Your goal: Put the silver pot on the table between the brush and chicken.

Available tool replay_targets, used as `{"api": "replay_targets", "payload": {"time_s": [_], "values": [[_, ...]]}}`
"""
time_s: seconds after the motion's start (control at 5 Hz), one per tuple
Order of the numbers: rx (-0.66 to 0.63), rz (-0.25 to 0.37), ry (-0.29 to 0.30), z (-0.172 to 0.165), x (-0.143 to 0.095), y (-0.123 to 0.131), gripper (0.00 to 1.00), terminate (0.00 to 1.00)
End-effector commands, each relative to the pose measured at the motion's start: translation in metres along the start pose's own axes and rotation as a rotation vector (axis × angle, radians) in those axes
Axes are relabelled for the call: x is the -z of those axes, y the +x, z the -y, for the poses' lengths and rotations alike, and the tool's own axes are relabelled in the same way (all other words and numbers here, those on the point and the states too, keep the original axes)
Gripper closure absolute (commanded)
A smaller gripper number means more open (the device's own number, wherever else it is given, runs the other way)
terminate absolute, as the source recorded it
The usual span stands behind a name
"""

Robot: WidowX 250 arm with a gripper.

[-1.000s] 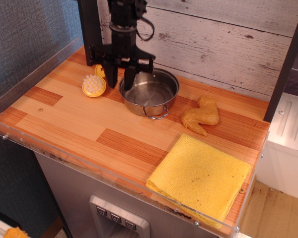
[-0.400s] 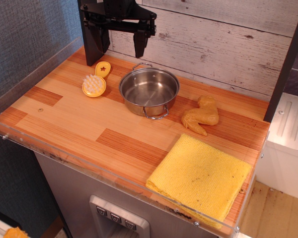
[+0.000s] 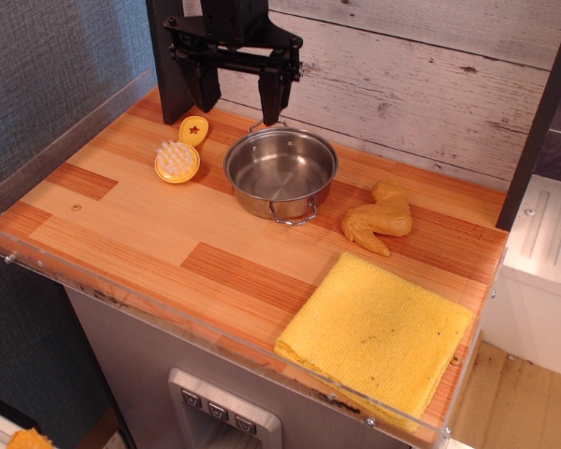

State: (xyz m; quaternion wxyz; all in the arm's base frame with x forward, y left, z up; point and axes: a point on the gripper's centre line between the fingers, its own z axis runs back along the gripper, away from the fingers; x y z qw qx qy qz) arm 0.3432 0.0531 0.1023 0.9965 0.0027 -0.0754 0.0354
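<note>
The silver pot (image 3: 280,173) stands upright on the wooden table (image 3: 150,234), with the yellow brush (image 3: 179,154) to its left and the golden-brown chicken (image 3: 381,218) to its right. The pot is empty, and its two wire handles sit at front and back. My gripper (image 3: 237,101) hangs above the table's back edge, above and behind the pot's left rim. Its jaws are spread wide open and hold nothing. It touches neither the pot nor the brush.
A folded yellow cloth (image 3: 377,339) lies at the table's front right corner. A clear acrylic rim (image 3: 215,329) runs along the table's edges. A whitewashed plank wall (image 3: 421,75) stands behind, and a dark post (image 3: 542,122) rises at the right.
The gripper was low at the pot's back left rim, then let go and rose. It has since shifted slightly right and lower, and it stays open. The pot has not moved.
</note>
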Motion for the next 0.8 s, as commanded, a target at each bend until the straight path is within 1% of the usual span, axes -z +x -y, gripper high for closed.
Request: {"api": "replay_targets", "payload": {"time_s": [0.0, 0.2, 0.4, 0.6], "values": [[0.101, 0.005, 0.016, -0.001, -0.0113, -0.0009, 0.0, 0.0], [0.147, -0.005, 0.049, -0.0006, -0.012, -0.0001, 0.0, 0.0], [0.147, -0.005, 0.049, -0.0006, -0.012, -0.0001, 0.0, 0.0], [0.147, -0.005, 0.049, -0.0006, -0.012, -0.0001, 0.0, 1.0]]}}
